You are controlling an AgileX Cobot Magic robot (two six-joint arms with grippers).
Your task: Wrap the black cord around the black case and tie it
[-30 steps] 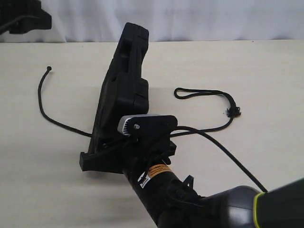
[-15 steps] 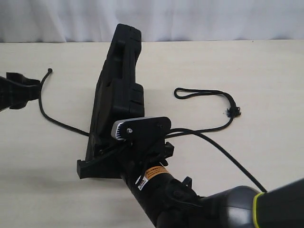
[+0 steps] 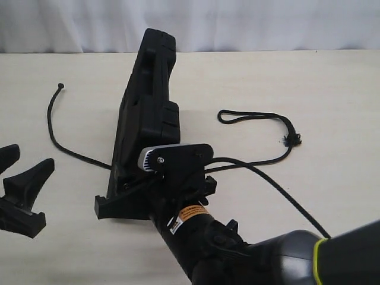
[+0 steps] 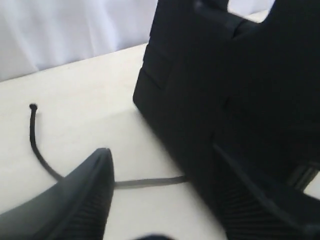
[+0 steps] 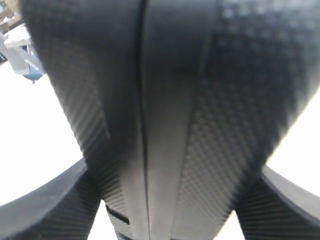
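**Item: black case (image 3: pixel 148 119).** Stands tilted on one long edge, its near end pinched in the right claw (image 3: pixel 155 178); the wrist view shows the case filling the gap between both fingers.

**Item: black cord (image 3: pixel 56 133).** Lies flat on the counter (image 3: pixel 332 83) and passes under or behind the case. Its knobbed tip is out to the left; the loop and frayed knot are well apart on the right.

**Item: left claw (image 3: pixel 29 159).** Spread, holding nothing, well above the left stretch of cord.

**Risks, as judged:**
- The case is held at one end only. A loosened pinch or a pull on the cord could tip it flat, pinning the cord.
- The cord is thin and flush with the counter. The left claw could close on nothing, or scrape the surface.
- Pulling the left stretch could draw the loop end through under the case, leaving too little to tie.
- The arm's glossy cable (image 3: pixel 279 187) crosses the cord on the right and could snag it.

**Surface:** pale, smooth, matte counter.

**Room:** white curtain (image 3: pixel 267 24) along the far edge.
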